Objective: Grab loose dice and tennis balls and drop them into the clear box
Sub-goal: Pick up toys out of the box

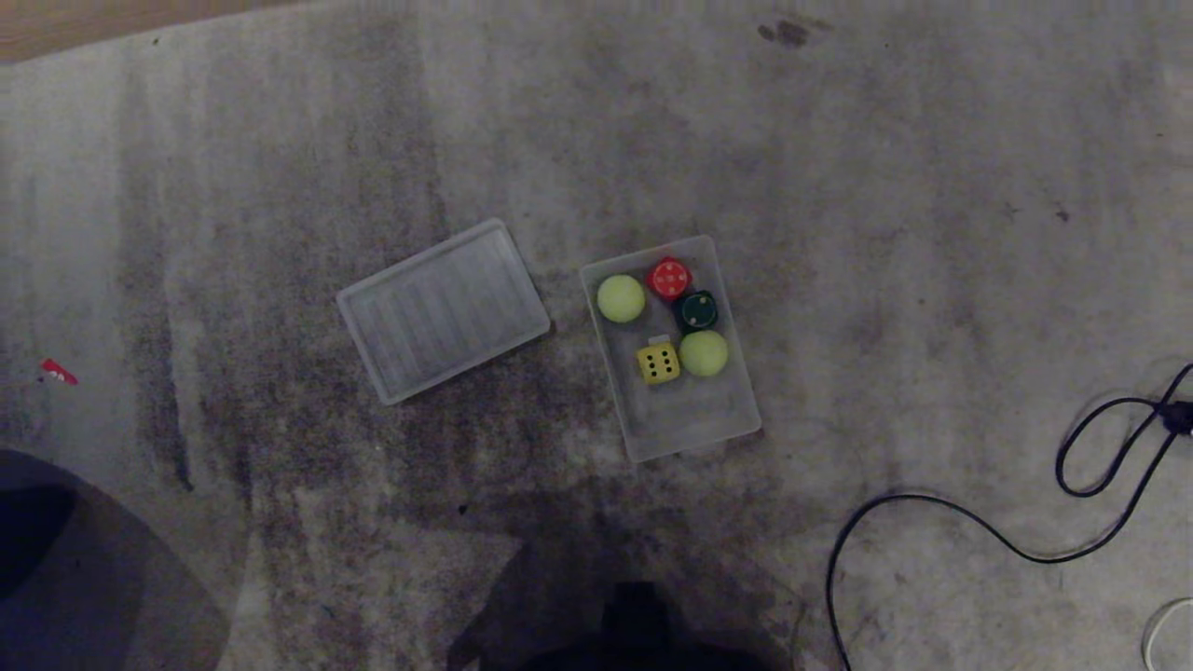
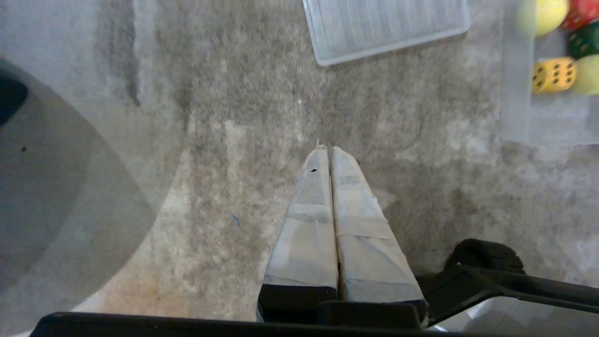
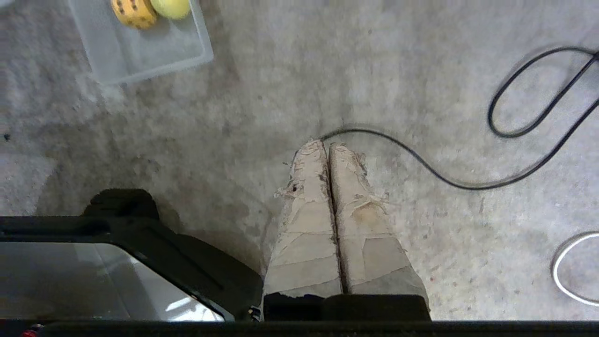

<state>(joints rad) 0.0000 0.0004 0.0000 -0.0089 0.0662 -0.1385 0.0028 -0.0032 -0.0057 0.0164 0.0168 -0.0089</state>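
Note:
The clear box (image 1: 694, 429) lies on the carpet in the middle of the head view. Inside it sit two tennis balls (image 1: 621, 298) (image 1: 704, 353), a red die (image 1: 669, 278), a dark green die (image 1: 696, 310) and a yellow die (image 1: 658, 363). The box's wall (image 2: 514, 93) and the yellow die (image 2: 553, 75) also show in the left wrist view, and the box's near corner (image 3: 140, 61) in the right wrist view. My left gripper (image 2: 327, 150) hangs shut and empty over bare carpet. My right gripper (image 3: 326, 145) is shut and empty too, beside a cable. Neither arm appears in the head view.
A clear ribbed lid (image 1: 443, 310) lies left of the box. A black cable (image 1: 979, 531) loops over the carpet at the right. A small red scrap (image 1: 58, 373) lies far left. A dark rounded shape (image 1: 84, 578) fills the lower left corner.

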